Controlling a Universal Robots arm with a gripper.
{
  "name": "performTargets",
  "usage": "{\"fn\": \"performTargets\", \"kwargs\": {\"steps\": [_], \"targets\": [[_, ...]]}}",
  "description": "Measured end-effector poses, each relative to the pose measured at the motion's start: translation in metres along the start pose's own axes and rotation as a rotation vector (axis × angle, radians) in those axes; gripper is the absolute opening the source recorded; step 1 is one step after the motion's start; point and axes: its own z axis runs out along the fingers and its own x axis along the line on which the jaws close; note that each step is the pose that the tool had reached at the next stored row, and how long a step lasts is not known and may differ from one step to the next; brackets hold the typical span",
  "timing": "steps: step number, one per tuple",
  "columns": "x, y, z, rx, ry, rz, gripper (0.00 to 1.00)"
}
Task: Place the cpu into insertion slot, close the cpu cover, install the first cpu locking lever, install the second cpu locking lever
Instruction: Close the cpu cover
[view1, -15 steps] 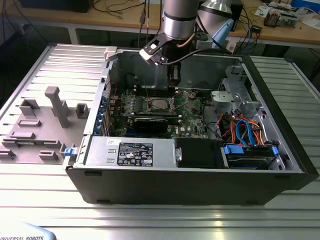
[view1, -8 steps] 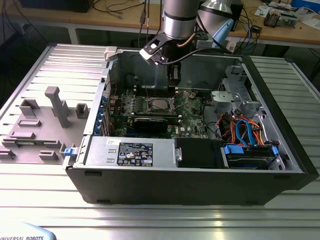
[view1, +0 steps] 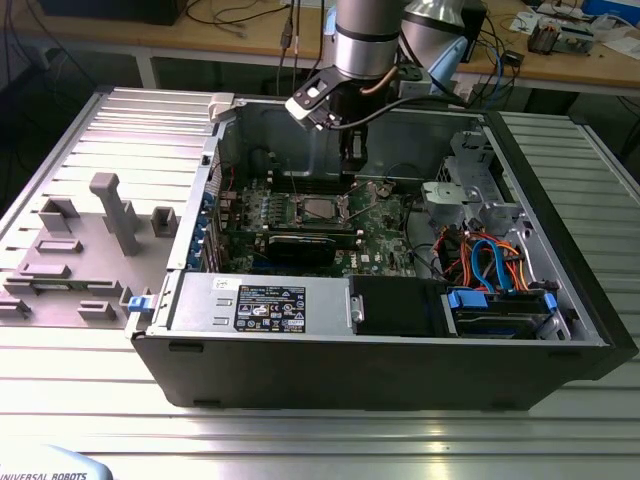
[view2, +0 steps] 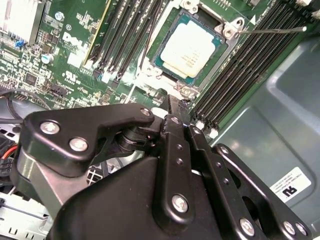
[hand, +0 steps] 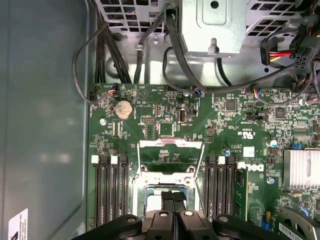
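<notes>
Over insertion slot (view2: 216, 56), your gripper (view2: 172, 104): jaws pressed together, gripping nothing; cpu (view2: 192, 45) seated, cpu cover (hand: 170, 145) open, locking levers (view2: 272, 30) undone.

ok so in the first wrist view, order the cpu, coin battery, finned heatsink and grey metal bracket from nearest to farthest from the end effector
1. cpu, right at the tips of the end effector.
2. coin battery, on the green board.
3. finned heatsink, toward the board's edge.
4. grey metal bracket, off the board among the black cables.
</notes>
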Motion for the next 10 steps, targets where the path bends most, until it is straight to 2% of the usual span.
{"fn": "performTargets", "kwargs": {"steps": [8, 10], "targets": [[0.0, 0.0011, 0.0, 0.0, 0.0, 0.0, 0.11], [0.0, 0.0031, 0.0001, 0.0, 0.0, 0.0, 0.11]]}}
